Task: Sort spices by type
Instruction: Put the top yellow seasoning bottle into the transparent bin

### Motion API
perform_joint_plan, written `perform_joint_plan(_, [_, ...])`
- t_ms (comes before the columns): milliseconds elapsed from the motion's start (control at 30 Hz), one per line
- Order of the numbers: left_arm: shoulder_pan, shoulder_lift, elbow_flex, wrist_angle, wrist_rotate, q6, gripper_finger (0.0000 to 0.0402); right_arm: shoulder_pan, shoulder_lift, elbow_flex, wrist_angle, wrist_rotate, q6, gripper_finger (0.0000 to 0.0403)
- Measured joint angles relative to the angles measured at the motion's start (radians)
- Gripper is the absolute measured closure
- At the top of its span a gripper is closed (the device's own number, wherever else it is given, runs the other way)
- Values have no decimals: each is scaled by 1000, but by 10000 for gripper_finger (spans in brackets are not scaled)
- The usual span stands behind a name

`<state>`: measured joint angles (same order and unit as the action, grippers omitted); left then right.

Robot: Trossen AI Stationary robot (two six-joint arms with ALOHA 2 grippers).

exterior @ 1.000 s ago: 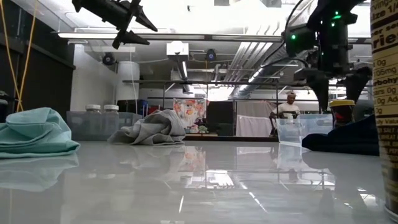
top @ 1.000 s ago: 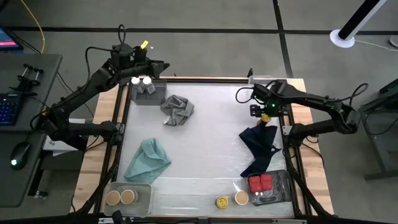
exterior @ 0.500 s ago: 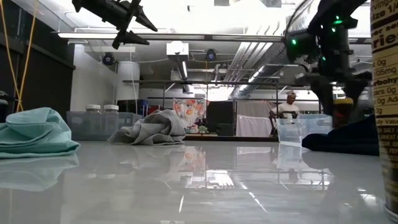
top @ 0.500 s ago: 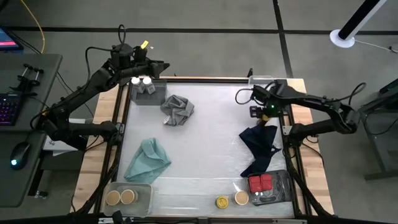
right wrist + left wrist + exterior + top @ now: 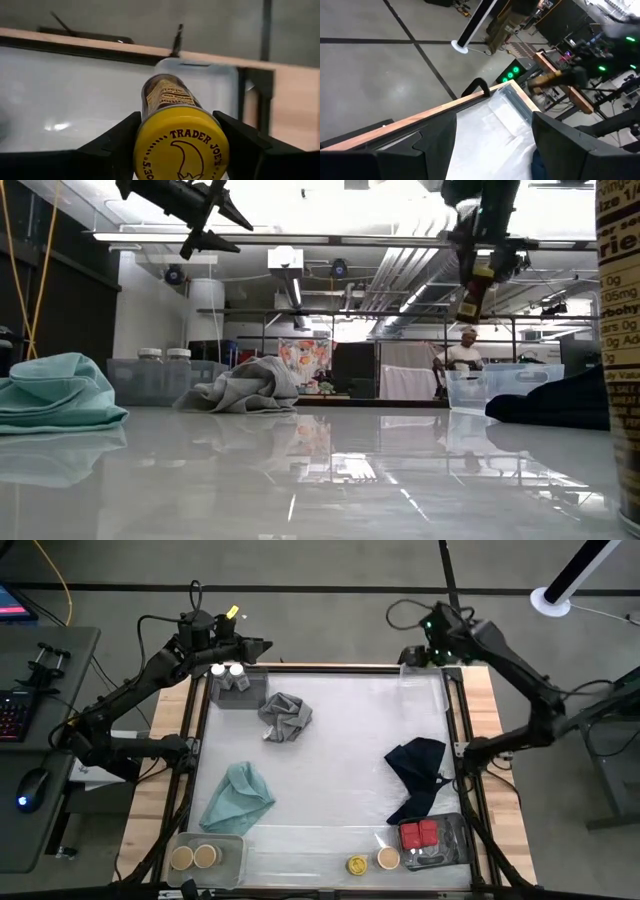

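**Right arm lifts a yellow-lidded jar to the far right corner**

A second ago the right tool [image 5: 425, 652] was low over the navy cloth [image 5: 417, 774], by the tabletop's right edge. It has since risen and swung to the far right corner, carrying a yellow-lidded jar [image 5: 175, 137] with it. In the right wrist view the two dark fingers [image 5: 112, 142] clamp the jar just under its lid, the jar pointing out toward a clear tray [image 5: 200, 82] at that corner. In the low view the jar [image 5: 472, 293] hangs high above the tabletop [image 5: 320, 470], tilted. The left arm has not moved: its tool [image 5: 262, 644] hovers beyond the far left corner, fingers [image 5: 432, 145] apart with nothing between them.

From above, the jar is hidden in the dark mass of the right tool. The low view cuts off a labelled container [image 5: 618, 330] at its right edge. In the left wrist view the right arm is only a blur.

Other spices: two white-lidded jars [image 5: 226, 671] in a tray at the far left corner, two tan-lidded jars [image 5: 194, 857] in a tray [image 5: 236, 860] at the near left corner, red tins [image 5: 419, 834] in a dark tray [image 5: 448, 855] at the near right corner, and a yellow-lidded jar [image 5: 357, 865] and a tan-lidded jar [image 5: 388, 858] loose just left of that. A grey cloth [image 5: 286, 718] and a teal cloth [image 5: 238, 796] lie on the left half.

The right arm reaches in from the right, elbow out over the floor, wrist bent toward the corner. The left arm stretches along the left side to the far corner.
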<state>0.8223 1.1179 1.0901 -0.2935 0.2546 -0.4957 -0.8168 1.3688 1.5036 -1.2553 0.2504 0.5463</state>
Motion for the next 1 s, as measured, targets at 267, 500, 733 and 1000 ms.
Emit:
perform_joint_plan(267, [0, 0, 0, -1, 0, -5, 156, -152, 273, 38, -37, -33, -239, 184])
perform_joint_plan(500, [0, 0, 0, -1, 0, -10, 156, -161, 412, 38, 45, -34, -301, 184])
perform_joint_plan(733, [0, 0, 0, -1, 0, -10, 156, -161, 499, 38, 61, -26, -302, 184])
perform_joint_plan(1000, [0, 0, 0, -1, 0, -16, 156, -167, 515, 38, 64, -61, -294, 184])
